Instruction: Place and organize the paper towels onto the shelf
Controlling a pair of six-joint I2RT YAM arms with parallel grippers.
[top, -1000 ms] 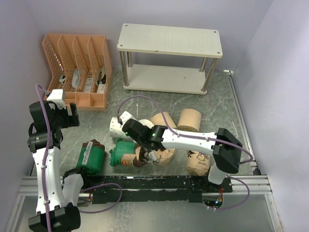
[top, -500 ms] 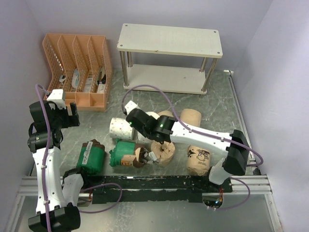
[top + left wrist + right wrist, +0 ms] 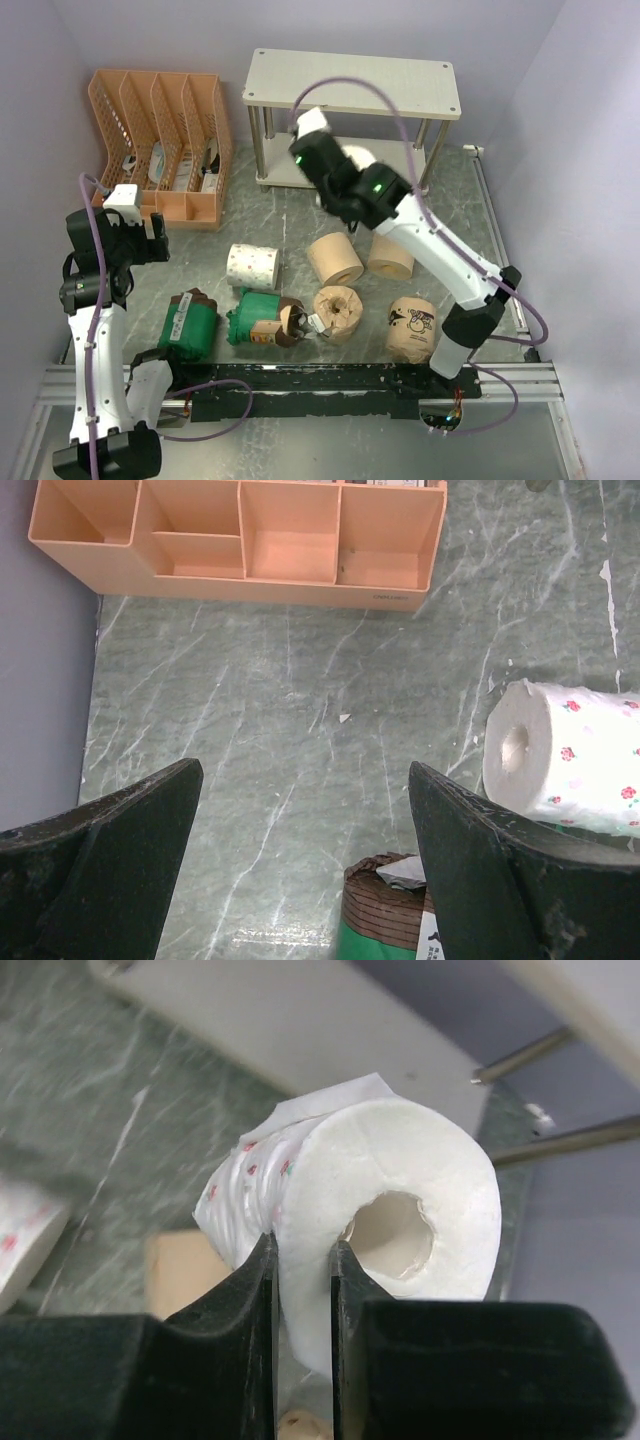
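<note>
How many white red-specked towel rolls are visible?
2: one speckled roll lies on the green table, left of the tan rolls; the right gripper pinches the other near the white shelf.

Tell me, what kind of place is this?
Probably a robot practice lab, not a home: two robot arms bolted to a metal rail, plain walls boxing in the table, and paper towel rolls scattered by a shelf.

Green marbled table [image 3: 270, 215] bears two-tier shelf [image 3: 350, 82] at back, orange file organizer [image 3: 160, 140] back left. Mid-table: white speckled roll [image 3: 252, 265], tan roll [image 3: 335, 258] beside second tan roll [image 3: 390, 256]. Nearer front: third tan roll [image 3: 338, 312], cartoon-print brown roll [image 3: 412, 328], green-wrapped roll [image 3: 188, 322], second green-wrapped roll [image 3: 255, 318].
</note>
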